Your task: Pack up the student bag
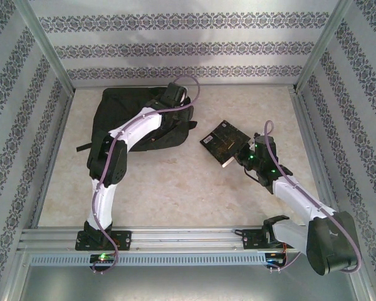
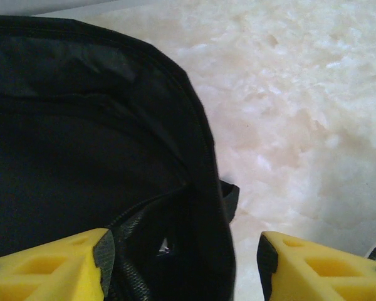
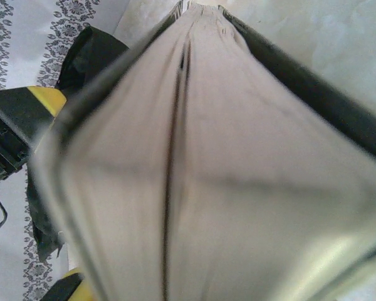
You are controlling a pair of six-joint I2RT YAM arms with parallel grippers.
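Observation:
The student bag [image 1: 135,116], a large black fabric backpack, lies flat at the back left of the table. My left gripper [image 1: 175,95] hovers over its right edge. In the left wrist view the left gripper [image 2: 185,251] is open, its yellow fingers [image 2: 62,266] standing either side of the student bag's [image 2: 81,157] zippered rim without pinching it. A dark-covered book [image 1: 222,141] is lifted at centre right, with my right gripper [image 1: 245,157] shut on its near end. The book's pale page edge [image 3: 213,163] spans the right wrist view and hides the jaws.
The marble-patterned tabletop [image 1: 175,188] is bounded by patterned walls and metal frame posts [image 1: 304,69]. A metal rail [image 1: 188,237] carrying both arm bases runs along the near edge. A black strap loop [image 2: 229,197] sticks out from the bag's side.

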